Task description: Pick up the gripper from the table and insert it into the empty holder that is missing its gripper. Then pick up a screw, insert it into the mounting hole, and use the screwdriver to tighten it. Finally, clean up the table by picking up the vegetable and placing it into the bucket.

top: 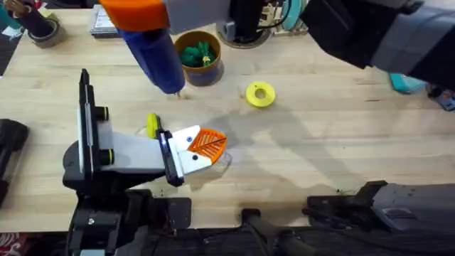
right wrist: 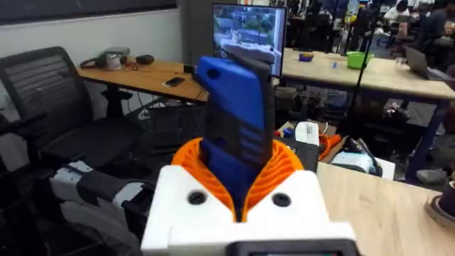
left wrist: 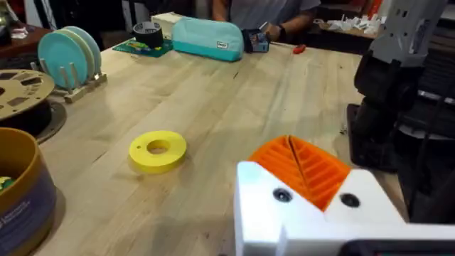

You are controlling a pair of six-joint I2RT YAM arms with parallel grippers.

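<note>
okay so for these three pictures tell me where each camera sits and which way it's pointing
Overhead: above the arm bases, looking down and forward at the table; left arm low left, the blue screwdriver held high by the right gripper.
Left wrist: on the left arm, low over the table, facing across it; left gripper at bottom edge.
Right wrist: raised, facing the room; its fingers clamp the screwdriver.
Shared: the yellow ring and the bucket appear in overhead and left wrist.
</note>
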